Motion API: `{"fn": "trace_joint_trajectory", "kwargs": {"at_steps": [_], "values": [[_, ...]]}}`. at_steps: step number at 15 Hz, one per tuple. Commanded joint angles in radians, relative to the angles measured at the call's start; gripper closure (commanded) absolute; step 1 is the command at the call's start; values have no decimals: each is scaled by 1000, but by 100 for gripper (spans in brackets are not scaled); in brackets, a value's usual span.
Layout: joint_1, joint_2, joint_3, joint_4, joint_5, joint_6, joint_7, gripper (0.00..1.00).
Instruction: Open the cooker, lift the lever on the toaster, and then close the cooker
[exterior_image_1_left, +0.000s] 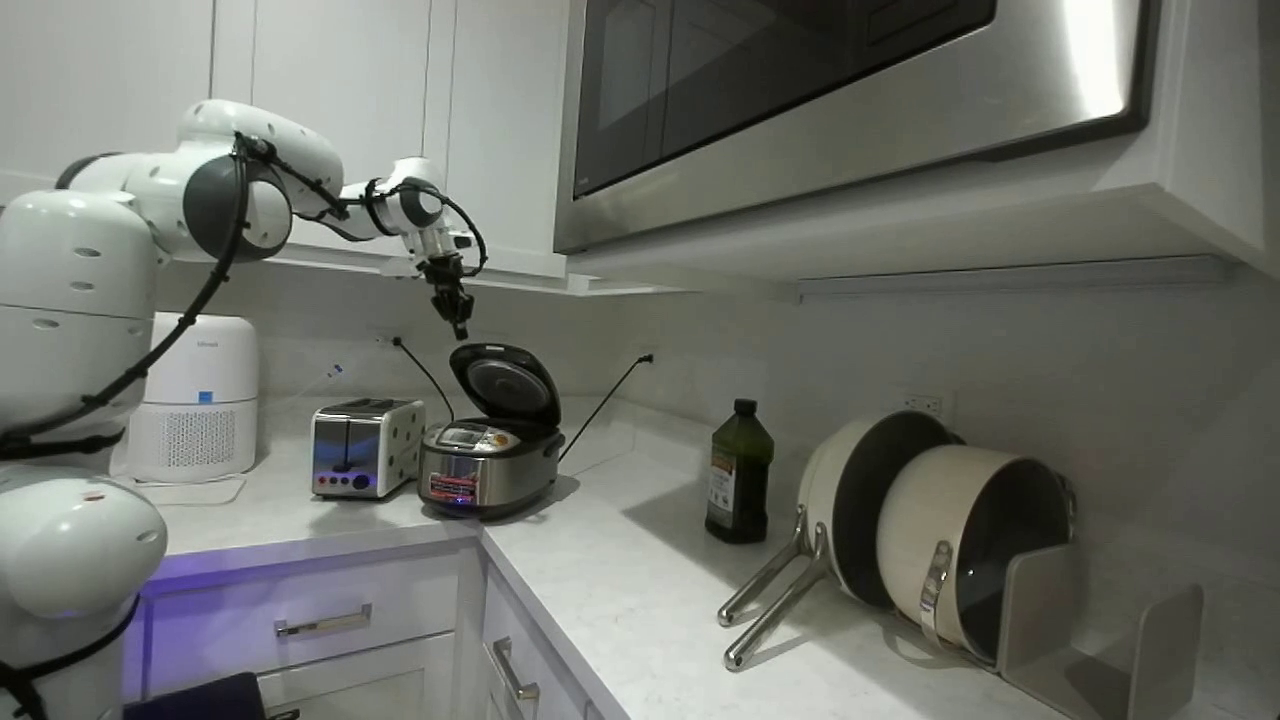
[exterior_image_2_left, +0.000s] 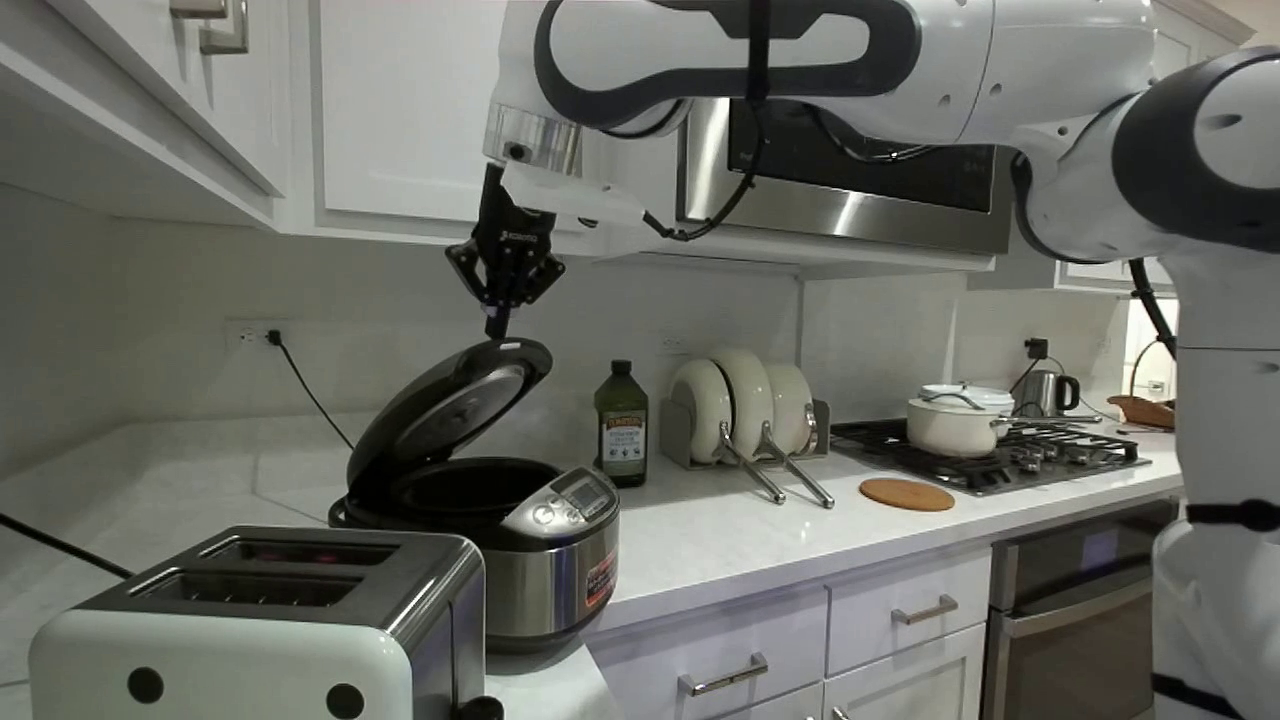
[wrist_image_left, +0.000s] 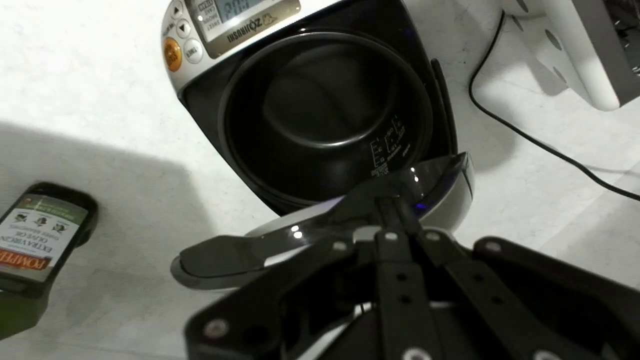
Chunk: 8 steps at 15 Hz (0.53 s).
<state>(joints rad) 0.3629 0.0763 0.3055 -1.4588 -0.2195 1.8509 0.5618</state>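
Note:
The cooker (exterior_image_1_left: 490, 485) stands on the corner counter with its dark lid (exterior_image_1_left: 525, 392) raised and tilted back; the lid also shows in an exterior view (exterior_image_2_left: 440, 410). In the wrist view the black inner pot (wrist_image_left: 325, 100) is visible and empty. The toaster (exterior_image_1_left: 395, 445) stands beside the cooker and shows partly in the wrist view (wrist_image_left: 575, 60). Its black lever (exterior_image_1_left: 342, 466) sits low in its slot, and a faint red glow shows inside a bread slot. My gripper (exterior_image_2_left: 497, 325) is shut and empty, at the lid's upper edge. I cannot tell whether it touches the lid.
An oil bottle (exterior_image_1_left: 740, 475) stands on the counter right of the cooker, with pans in a rack (exterior_image_1_left: 1040, 600) farther along. Upper cabinets (exterior_image_1_left: 500, 130) and a microwave (exterior_image_1_left: 850, 110) hang above. Power cords run behind the appliances. An air purifier (exterior_image_1_left: 195, 400) stands left of the toaster.

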Motion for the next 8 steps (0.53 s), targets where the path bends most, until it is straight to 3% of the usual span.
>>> {"fn": "trace_joint_trajectory", "kwargs": {"at_steps": [1, 8], "values": [[-4, 23, -9, 98, 39, -107, 51, 100], [-23, 36, -23, 205, 167, -383, 82, 100]]}}
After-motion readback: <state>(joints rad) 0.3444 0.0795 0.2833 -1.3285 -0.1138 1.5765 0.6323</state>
